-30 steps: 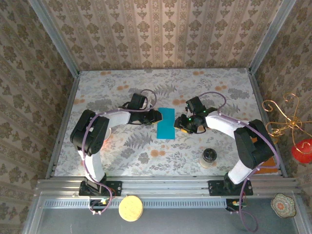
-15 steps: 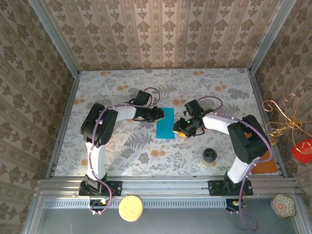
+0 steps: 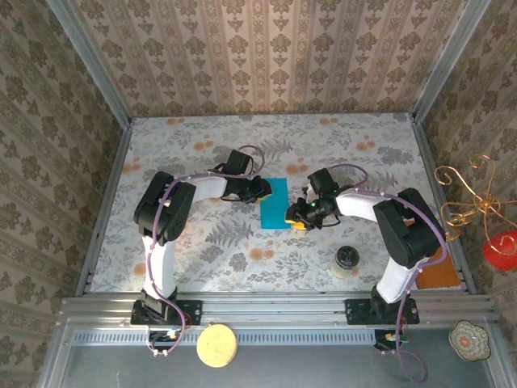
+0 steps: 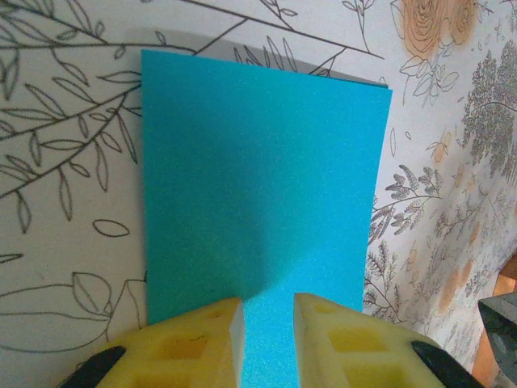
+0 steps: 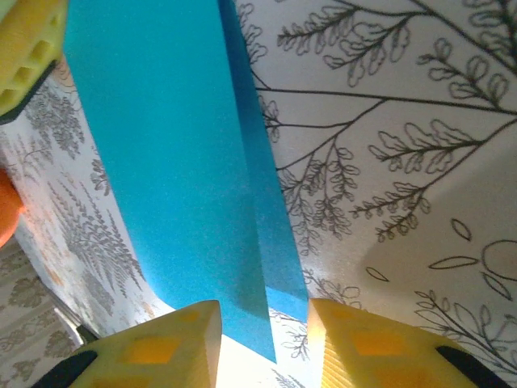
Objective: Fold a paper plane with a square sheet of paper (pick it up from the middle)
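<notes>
Right end effector has slid closer to the near right corner of the teal sheet of paper since half a second ago. I see its fingers moderately apart, with that corner between them. Left end effector is at the sheet's left edge with a narrow gap. The sheet lies flat mid-desk, doubled over.
</notes>
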You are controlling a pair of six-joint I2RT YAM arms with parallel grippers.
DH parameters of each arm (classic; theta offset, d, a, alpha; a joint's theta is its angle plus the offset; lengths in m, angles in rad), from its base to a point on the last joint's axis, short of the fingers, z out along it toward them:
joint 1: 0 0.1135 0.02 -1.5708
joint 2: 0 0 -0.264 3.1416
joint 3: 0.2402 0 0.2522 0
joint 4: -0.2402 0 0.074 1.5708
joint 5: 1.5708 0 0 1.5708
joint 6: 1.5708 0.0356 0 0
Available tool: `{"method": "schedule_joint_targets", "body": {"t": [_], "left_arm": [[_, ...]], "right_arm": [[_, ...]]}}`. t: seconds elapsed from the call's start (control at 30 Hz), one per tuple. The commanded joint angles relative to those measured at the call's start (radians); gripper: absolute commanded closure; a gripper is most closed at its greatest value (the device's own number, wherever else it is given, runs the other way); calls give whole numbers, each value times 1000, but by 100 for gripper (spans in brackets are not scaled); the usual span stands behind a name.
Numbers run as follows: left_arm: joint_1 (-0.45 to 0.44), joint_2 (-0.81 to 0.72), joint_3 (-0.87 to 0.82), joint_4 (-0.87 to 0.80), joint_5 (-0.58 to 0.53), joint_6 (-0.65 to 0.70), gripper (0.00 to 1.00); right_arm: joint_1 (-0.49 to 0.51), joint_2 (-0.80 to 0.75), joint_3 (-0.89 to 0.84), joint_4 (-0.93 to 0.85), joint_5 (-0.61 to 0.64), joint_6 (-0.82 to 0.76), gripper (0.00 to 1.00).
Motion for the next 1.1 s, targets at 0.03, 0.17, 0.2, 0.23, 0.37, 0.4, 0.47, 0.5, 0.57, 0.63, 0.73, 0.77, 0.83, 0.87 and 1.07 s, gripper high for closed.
{"method": "schedule_joint_targets", "body": {"t": [0.03, 0.17, 0.2, 0.23, 0.37, 0.4, 0.47, 0.5, 0.57, 0.63, 0.73, 0.77, 0.83, 0.87, 1.07], "left_arm": [[-5, 37, -32, -85, -81, -25, 74], [-5, 37, -34, -82, -77, -28, 74], [-6, 37, -31, -83, -77, -28, 74], [-7, 37, -31, -85, -76, -28, 75], [-10, 37, -31, -83, -75, -28, 75], [-10, 38, -31, -83, -74, -28, 74], [-11, 39, -31, -80, -68, -28, 75], [-11, 40, -30, -79, -67, -28, 74], [-13, 40, -29, -78, -64, -28, 74], [-13, 39, -27, -77, -61, -28, 74], [-13, 39, -24, -77, -57, -27, 74], [-13, 40, -22, -77, -56, -27, 74], [-13, 40, -21, -77, -55, -27, 74], [-14, 39, -22, -77, -54, -27, 75], [-14, 9, -15, -77, -44, -14, 75]], "right_arm": [[-9, 18, -25, 37, -55, 1, 65], [-11, 18, -37, 74, -81, 8, 66], [-12, 15, -40, 84, -85, 11, 68], [-14, 9, -47, 98, -85, 17, 69], [-23, -18, -75, 143, -79, 35, 72], [-24, -22, -79, 149, -77, 39, 73], [-25, -25, -84, 158, -75, 43, 74], [-25, -27, -86, 163, -74, 47, 75], [-24, -29, -94, 182, -76, 55, 76], [-26, -30, -94, 188, -77, 57, 77], [-26, -28, -96, 203, -84, 62, 77], [-25, -27, -96, 210, -88, 66, 77], [-26, -25, -96, 216, -89, 69, 77], [-26, -25, -97, 218, -89, 70, 78], [-26, -36, -100, 204, -79, 69, 86]]}}
